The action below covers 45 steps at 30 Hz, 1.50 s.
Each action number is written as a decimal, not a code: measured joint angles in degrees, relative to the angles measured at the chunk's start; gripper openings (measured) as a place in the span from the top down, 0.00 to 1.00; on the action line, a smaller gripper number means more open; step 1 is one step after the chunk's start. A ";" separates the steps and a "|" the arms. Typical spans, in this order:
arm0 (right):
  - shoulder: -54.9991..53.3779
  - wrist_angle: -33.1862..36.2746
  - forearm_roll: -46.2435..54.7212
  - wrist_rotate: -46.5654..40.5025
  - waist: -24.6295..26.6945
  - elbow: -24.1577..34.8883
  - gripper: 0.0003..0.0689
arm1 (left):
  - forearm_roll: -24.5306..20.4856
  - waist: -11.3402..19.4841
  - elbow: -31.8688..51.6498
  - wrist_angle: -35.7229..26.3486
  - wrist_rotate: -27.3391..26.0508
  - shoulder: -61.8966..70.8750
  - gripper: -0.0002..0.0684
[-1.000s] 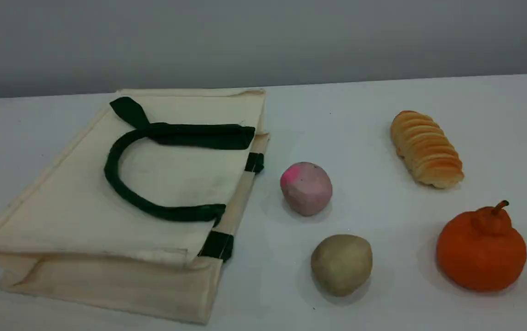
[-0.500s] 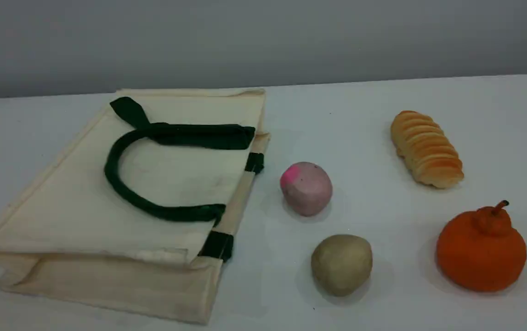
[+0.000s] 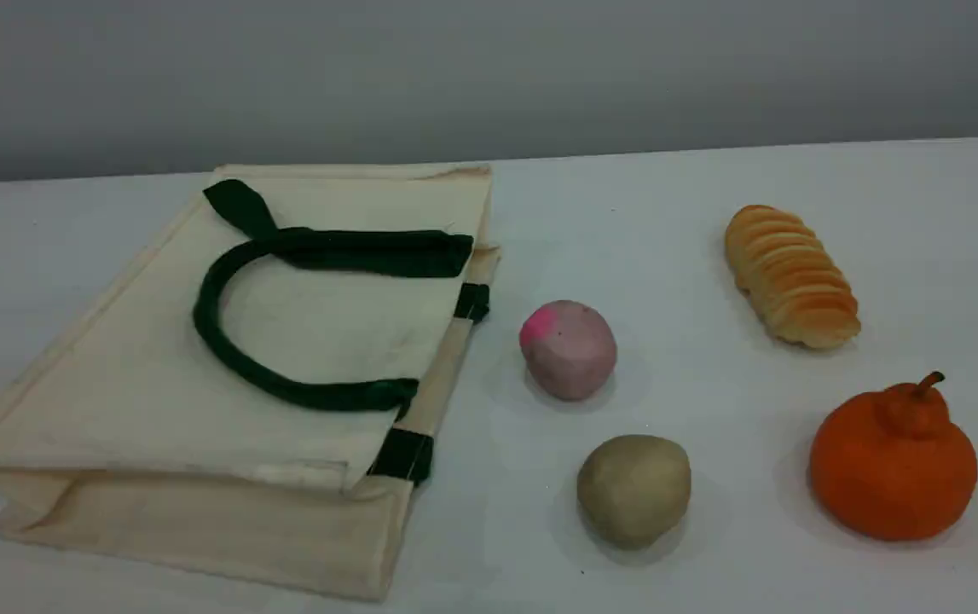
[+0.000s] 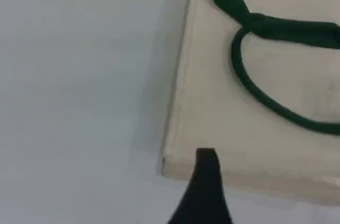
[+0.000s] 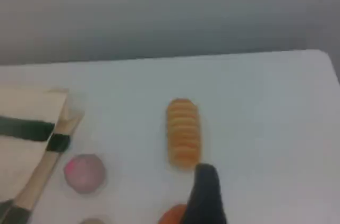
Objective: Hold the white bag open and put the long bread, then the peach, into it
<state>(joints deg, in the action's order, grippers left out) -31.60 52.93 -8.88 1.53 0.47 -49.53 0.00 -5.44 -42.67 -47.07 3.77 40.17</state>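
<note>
White bag [image 3: 156,401]: cream canvas tote, laid flat on the table [image 3: 710,179] at the left of the scene view, mouth turned toward the fruits, side gusset folded along the near edge. A dark green loop handle [image 3: 224,350] is spread on its upper face; green strap patches [image 3: 403,454] are seen at the mouth edge.

Left gripper [image 4: 204,181]: one dark fingertip is shown in the left wrist view, above the bag's outer corner; jaws are set wide, nothing is held.

Peach [image 3: 568,349]: dull pinkish-grey ball with a bright pink patch on its upper left, set just beside the bag's mouth, apart from it.

Tan-beige ball [image 3: 633,489]: potato-like, placed near the peach, closer to the camera.

Long bread [image 3: 789,274]: ridged golden-orange loaf, laid on the table well right of the peach, at the far right.

Orange stemmed fruit [image 3: 894,465]: stood near the bread, closer to the camera.

Right gripper [image 5: 204,192]: one dark fingertip is seen in the right wrist view, above the table near the bread's nearer end; jaws are spread wide, empty.
</note>
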 joint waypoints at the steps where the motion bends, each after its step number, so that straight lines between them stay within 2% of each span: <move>1: -1.71 0.00 0.00 0.00 0.00 -1.01 0.23 | 0.00 0.00 -1.59 0.00 0.00 1.95 0.17; 7: -11.07 0.00 0.00 0.00 0.00 -6.26 0.23 | 0.00 0.00 -11.08 -3.12 -0.36 16.14 0.17; 14: -21.27 -0.05 -0.31 0.00 0.00 -7.53 0.23 | 1.26 0.00 -18.01 -4.71 -0.41 30.75 0.17; 31: -37.42 -4.10 -1.47 0.49 0.00 -7.57 0.23 | 2.38 0.00 -26.68 2.27 -0.94 54.15 0.17; 40: -41.99 -5.99 -1.52 0.85 0.00 -7.57 0.23 | 9.10 0.00 -27.77 6.94 -7.82 63.58 0.17; 45: -42.37 -6.37 -1.52 0.77 0.00 -7.52 0.23 | 10.90 0.00 -27.77 8.40 -8.23 67.75 0.17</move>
<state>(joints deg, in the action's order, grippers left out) -73.97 46.56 -10.40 2.31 0.47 -57.05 10.90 -5.44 -70.44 -38.67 -4.46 107.92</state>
